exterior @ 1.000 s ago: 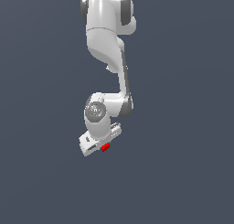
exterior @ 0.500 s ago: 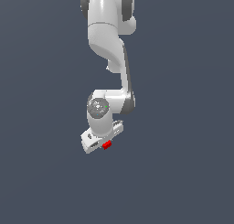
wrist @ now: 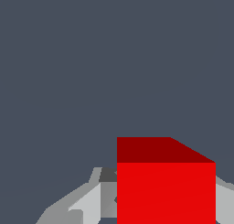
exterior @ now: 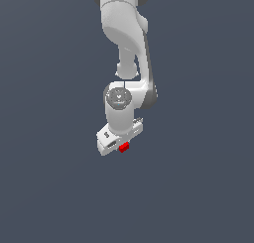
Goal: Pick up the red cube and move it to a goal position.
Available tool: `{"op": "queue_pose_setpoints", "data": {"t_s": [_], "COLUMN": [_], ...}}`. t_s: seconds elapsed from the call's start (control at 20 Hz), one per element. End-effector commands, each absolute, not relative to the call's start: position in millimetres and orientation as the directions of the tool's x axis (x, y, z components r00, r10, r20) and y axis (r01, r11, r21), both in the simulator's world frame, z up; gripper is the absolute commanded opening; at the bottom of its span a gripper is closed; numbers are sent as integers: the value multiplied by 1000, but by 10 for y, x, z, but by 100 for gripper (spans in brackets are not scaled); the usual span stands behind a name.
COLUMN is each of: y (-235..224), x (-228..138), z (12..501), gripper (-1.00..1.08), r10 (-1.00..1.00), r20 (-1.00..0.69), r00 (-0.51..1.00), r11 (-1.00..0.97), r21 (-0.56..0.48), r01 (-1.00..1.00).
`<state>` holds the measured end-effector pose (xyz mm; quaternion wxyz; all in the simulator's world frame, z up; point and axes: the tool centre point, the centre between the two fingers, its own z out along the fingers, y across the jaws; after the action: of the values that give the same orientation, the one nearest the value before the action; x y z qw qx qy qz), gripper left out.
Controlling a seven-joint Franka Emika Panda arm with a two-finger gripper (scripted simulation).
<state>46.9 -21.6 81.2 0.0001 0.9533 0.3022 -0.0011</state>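
Closest to the wrist camera, the red cube fills the space between the grey fingers, which press against its sides, so the jaws are closed on it; in the exterior view the cube sits at the tip of the gripper, below the white arm; beyond lies only plain grey background. No goal marker is visible; judged advice: maintain constant grip force and translate smoothly, avoiding wrist rotation.
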Motion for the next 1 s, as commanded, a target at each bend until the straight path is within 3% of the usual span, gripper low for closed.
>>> {"op": "queue_pose_setpoints", "data": {"t_s": [0.0, 0.5, 0.95], "y": [-73, 431, 653], "x": [376, 52, -67], "z": [1008, 1687, 1988], "gripper": [-100, -100, -100], "r10": [577, 577, 577], "r20": [-1, -1, 0], "r00": [817, 817, 817], "r11": [-817, -817, -817], "r21": [1, 1, 0], "r01": [577, 577, 577]}}
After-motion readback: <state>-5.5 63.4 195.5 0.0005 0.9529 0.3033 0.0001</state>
